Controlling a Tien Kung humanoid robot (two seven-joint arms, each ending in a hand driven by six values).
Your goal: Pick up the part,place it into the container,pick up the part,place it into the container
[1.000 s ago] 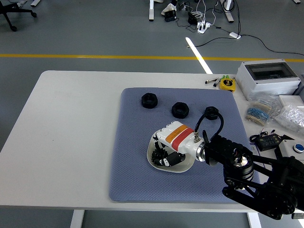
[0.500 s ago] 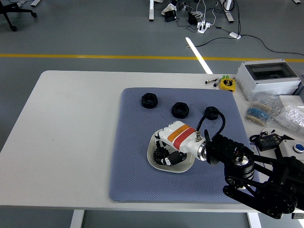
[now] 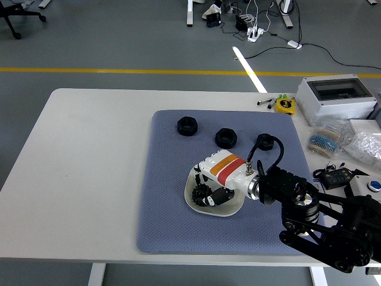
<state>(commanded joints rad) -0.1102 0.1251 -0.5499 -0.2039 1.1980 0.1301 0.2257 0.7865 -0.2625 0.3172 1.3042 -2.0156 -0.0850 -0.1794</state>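
A: Head view first: where is the right hand (image 3: 209,189)?

B: It comes in from the lower right on its black arm (image 3: 315,220) and sits over the white bowl-like container (image 3: 233,208), which lies on the blue-grey mat (image 3: 169,196). The white back of the hand, with its red and orange band, tilts down and to the left, so the fingers (image 3: 205,196) dip inside the container's rim.

A: Open or closed?

B: The dark fingers are curled inward over the bowl. Something black sits among them, but it could be a part or just the fingertips themselves; I cannot tell whether the hand has hold of anything.

A: And the parts?

B: Three black ring-shaped parts lie on the mat beyond the hand, in a loose row. The left part (image 3: 187,126) is farthest from it, up and to the left. The middle part (image 3: 226,137) lies near, just above the knuckles. The right part (image 3: 264,142) lies close beside the wrist cable (image 3: 275,156), which arcs right past it. None of the three touches the hand or the container.

A: The left arm?

B: Out of sight.
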